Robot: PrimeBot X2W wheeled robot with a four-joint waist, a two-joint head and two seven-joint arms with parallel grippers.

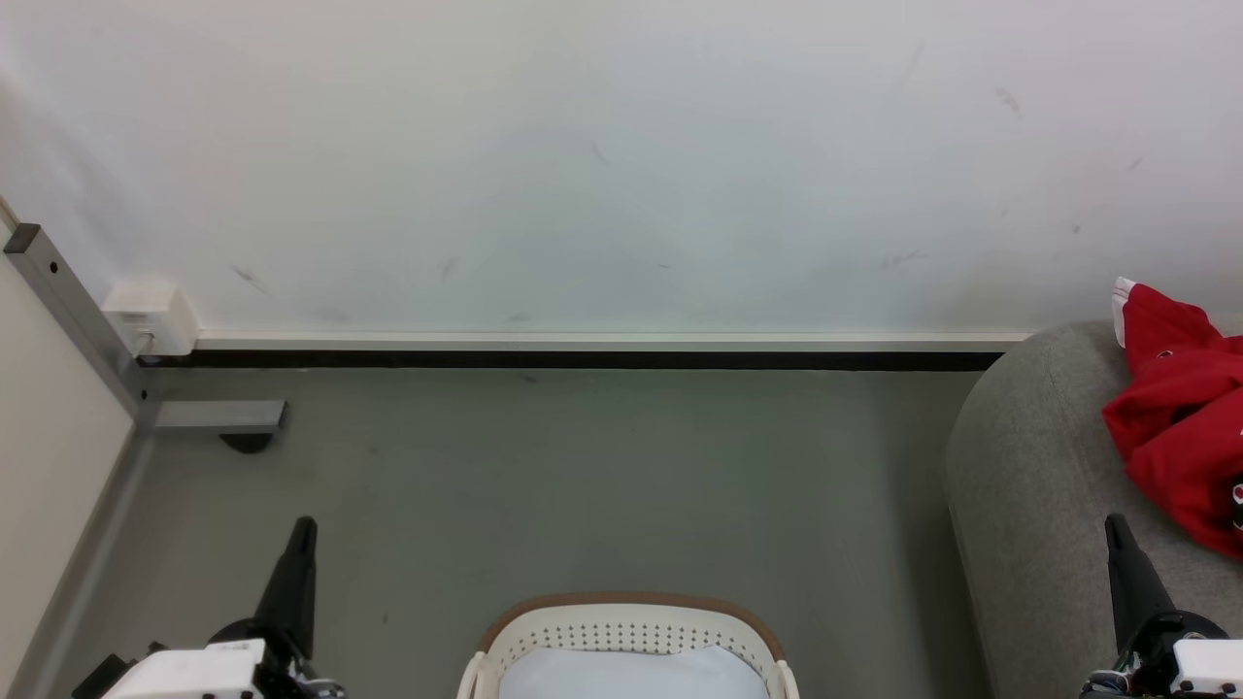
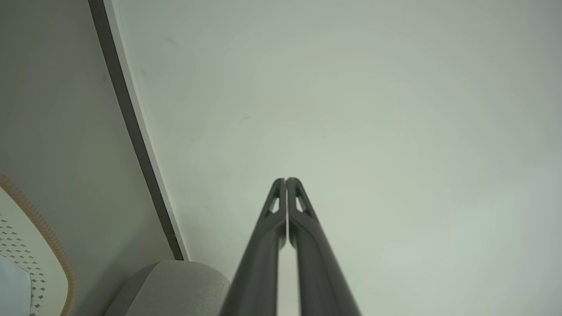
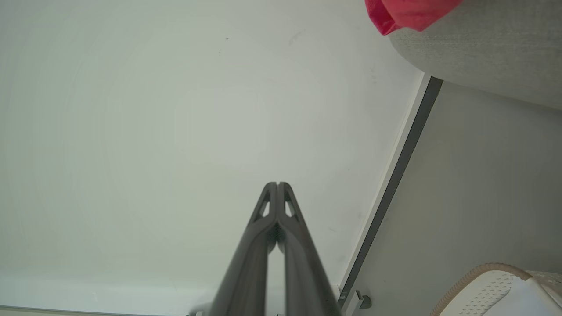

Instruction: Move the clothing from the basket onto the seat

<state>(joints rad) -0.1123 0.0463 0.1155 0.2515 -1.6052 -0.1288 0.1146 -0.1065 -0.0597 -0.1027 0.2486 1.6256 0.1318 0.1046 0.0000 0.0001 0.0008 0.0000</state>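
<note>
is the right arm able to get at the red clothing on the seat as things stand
Probably yes: in the head view the right gripper is by the seat, close to the clothing, nothing between them. It is shut, so it must open first.

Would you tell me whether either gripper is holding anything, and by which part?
Nothing is held: the left gripper and the right gripper are both shut and empty.

Scuffed white wall (image 1: 621,146) over grey floor (image 1: 544,485).
A black skirting strip (image 1: 583,359) runs along the far wall's base; at far left, a small white box (image 1: 151,316) sits beside a slanted grey metal bar (image 1: 73,320) with a flat foot (image 1: 218,416).
</note>
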